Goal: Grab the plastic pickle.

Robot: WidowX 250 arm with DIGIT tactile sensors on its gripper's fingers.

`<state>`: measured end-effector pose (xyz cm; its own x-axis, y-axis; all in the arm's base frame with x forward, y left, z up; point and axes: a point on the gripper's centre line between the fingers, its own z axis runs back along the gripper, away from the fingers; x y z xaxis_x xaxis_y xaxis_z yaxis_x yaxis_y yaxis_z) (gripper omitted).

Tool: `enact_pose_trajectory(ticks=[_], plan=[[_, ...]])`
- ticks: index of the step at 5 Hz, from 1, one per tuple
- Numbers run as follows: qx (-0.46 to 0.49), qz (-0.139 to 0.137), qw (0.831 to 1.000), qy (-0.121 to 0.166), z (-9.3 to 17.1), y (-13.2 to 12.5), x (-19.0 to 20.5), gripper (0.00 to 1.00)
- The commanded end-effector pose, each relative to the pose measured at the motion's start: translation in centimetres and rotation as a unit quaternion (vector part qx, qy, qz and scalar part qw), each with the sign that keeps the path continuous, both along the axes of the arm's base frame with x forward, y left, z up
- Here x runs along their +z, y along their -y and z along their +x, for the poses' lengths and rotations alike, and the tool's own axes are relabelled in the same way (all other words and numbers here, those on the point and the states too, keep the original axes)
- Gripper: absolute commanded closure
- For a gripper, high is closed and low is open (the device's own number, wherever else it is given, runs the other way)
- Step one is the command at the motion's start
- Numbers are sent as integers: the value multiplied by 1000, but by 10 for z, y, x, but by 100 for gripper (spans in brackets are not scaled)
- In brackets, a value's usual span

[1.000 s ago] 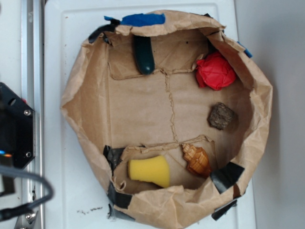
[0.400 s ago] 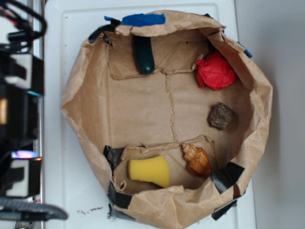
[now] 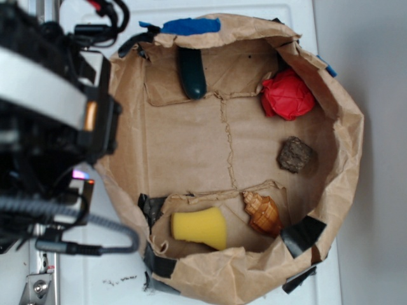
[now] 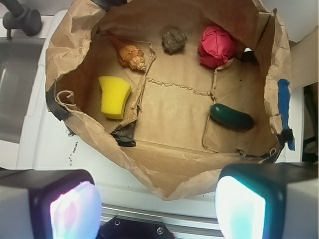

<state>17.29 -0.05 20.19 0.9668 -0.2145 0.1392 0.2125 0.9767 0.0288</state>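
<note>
Pickle first: it lies in the paper bag, on the folded flap by the wall with the blue tape, well apart from the claw. The claw hangs outside the bag, above its near rim and the white table, its two fingers spread wide with nothing between them; only their lit pads show at the bottom of the wrist view.

To do the reach well, I judge the claw should clear the crumpled rim before going down, then come over the middle of the pickle with its fingers set across the short width, not along its length. The pickle looks smooth and glossy, so a grip near the rounded end would likely slip. The bag wall stands close beside it, and the finger on that side needs room.

Counted in the bag: one pickle, one yellow sponge, one brown shell, one rough stone-like lump, one red crumpled ball. Five things, none touching another.
</note>
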Motion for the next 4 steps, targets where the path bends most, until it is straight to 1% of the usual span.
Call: enact_pose_trajectory(ticks=[1,2,4], plan=[[-49,-59,997,-15,94,-11,-5,0],[-92,-62,994,-8,112,-11,-2,0],[-92,-62,994,-8,112,-11,-2,0]])
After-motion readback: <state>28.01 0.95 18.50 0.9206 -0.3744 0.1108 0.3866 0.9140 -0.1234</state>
